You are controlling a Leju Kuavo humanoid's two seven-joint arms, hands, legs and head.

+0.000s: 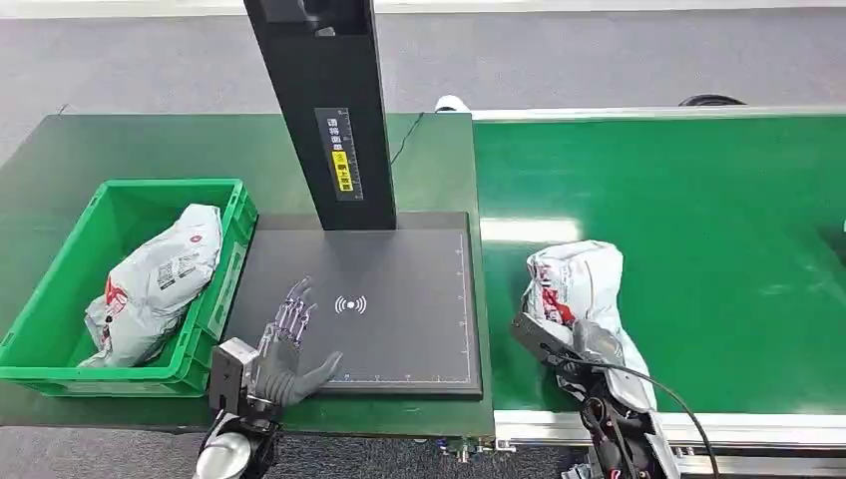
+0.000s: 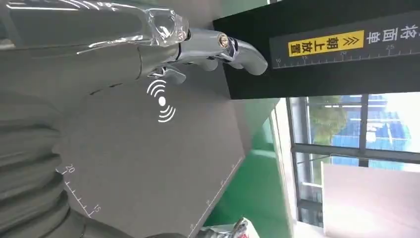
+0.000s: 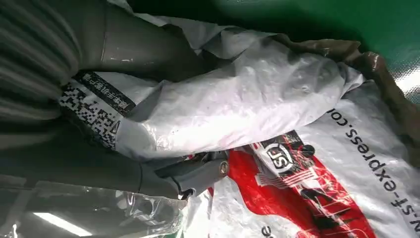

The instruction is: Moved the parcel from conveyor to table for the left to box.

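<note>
— So where is the parcel at this point?

— On the green conveyor, close to its near edge and just beside the worktop. It's a crumpled grey mailer with red print. The right hand is on its near end, and the wrist camera shows the thumb and fingers pinching a fold of the plastic.

— And the left hand?

— Over the near edge of the dark scanner pad that lies on the worktop, fingers straight and a little spread, thumb out to the side, holding nothing.

— What about the box?

— A green crate sits at the worktop's near left corner, touching the pad's left side. A second grey parcel lies inside it. A black post rises from the pad's far edge.
</note>
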